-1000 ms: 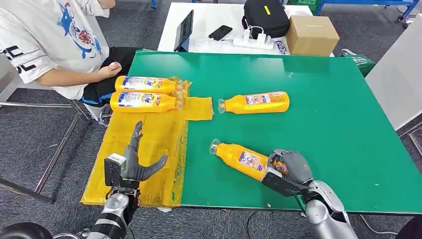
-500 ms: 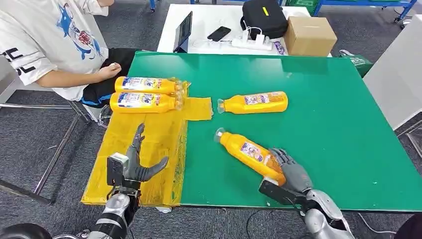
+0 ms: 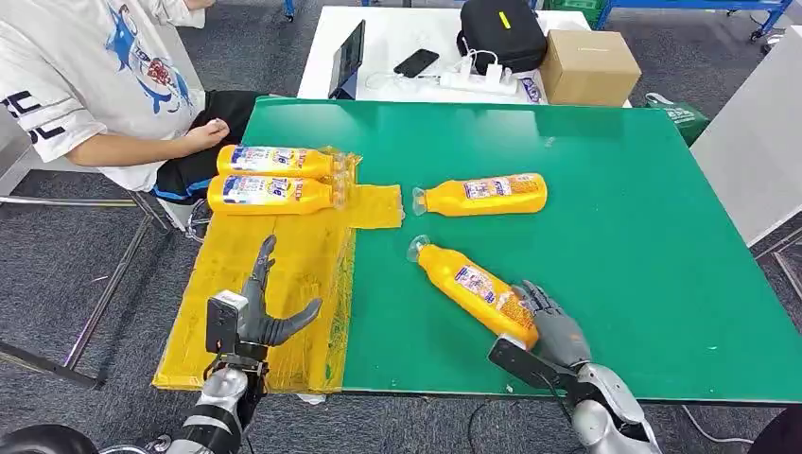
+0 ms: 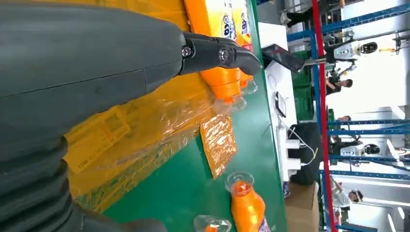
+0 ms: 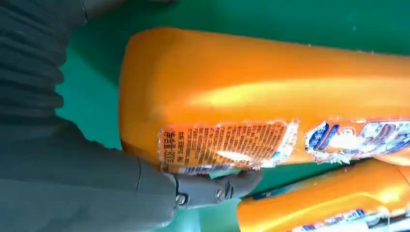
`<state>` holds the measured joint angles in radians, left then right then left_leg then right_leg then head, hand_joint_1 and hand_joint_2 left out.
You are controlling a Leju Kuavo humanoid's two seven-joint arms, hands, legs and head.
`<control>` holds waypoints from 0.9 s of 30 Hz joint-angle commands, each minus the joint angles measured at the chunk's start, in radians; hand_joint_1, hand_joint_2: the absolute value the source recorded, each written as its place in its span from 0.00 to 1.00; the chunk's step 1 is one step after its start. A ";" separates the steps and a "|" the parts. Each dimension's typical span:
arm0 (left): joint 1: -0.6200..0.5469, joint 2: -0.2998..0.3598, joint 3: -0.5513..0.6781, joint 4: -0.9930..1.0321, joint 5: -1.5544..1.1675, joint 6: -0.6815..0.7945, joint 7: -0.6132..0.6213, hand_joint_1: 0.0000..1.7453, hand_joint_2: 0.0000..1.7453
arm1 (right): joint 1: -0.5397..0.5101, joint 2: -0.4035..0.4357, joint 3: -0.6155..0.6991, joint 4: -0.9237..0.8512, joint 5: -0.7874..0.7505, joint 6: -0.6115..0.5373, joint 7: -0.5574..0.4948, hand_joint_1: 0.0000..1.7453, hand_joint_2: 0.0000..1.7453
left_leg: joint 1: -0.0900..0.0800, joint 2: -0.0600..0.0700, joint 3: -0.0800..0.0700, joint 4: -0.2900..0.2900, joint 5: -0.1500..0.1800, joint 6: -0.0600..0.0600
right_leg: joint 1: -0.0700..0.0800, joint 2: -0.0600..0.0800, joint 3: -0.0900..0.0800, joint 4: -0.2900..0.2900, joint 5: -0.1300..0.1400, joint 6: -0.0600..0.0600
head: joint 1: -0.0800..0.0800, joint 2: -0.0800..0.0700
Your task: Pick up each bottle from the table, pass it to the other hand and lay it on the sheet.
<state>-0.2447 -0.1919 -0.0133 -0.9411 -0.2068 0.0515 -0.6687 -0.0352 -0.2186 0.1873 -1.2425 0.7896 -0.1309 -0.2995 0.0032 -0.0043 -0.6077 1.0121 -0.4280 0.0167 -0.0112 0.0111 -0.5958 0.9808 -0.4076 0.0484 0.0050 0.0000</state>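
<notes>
Four bottles: two on the sheet (image 3: pixel 274 284), one lying free, one in the right hand (image 3: pixel 553 326).

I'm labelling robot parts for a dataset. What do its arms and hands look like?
Both arms are silver metal with rounded joint housings. The left hand has dark grey fingers and a boxy black-and-silver wrist block. The right hand has a rounded grey back and a black wrist block with a thin black cable. Up close, a grey ribbed cover shows, with small screws at the finger joints.

Bottles (image 3: pixel 472 288) glossy orange plastic w/ paper-look labels. Sheet (image 3: pixel 284 274) crinkly shiny yellow film. Table (image 3: pixel 615 236) matt green; hand (image 3: pixel 553 326) dull grey.
</notes>
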 commanded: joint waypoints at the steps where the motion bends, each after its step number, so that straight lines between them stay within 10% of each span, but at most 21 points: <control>1: -0.008 0.009 -0.004 0.011 0.005 0.000 0.000 0.00 1.00 | -0.016 0.070 -0.052 0.028 -0.009 -0.018 -0.002 0.00 1.00 | 0.001 0.001 0.002 0.000 -0.001 -0.001 | 0.001 -0.001 0.002 -0.001 0.000 -0.002 | 0.000 0.000; 27: 0.007 0.009 -0.016 0.026 0.019 -0.006 -0.001 0.00 1.00 | -0.021 0.206 -0.132 -0.070 -0.147 -0.206 -0.119 0.00 1.00 | 0.000 0.000 -0.002 0.000 -0.001 -0.001 | 0.000 0.000 -0.001 0.000 -0.001 -0.001 | 0.000 0.000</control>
<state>-0.2283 -0.1923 -0.0141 -0.9464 -0.1926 0.0454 -0.6741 -0.0351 -0.0747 0.1060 -1.3012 0.6908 -0.3174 -0.3952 0.0029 -0.0056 -0.6119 1.0121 -0.4278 0.0167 -0.0115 0.0108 -0.5990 0.9810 -0.4078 0.0486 0.0053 0.0000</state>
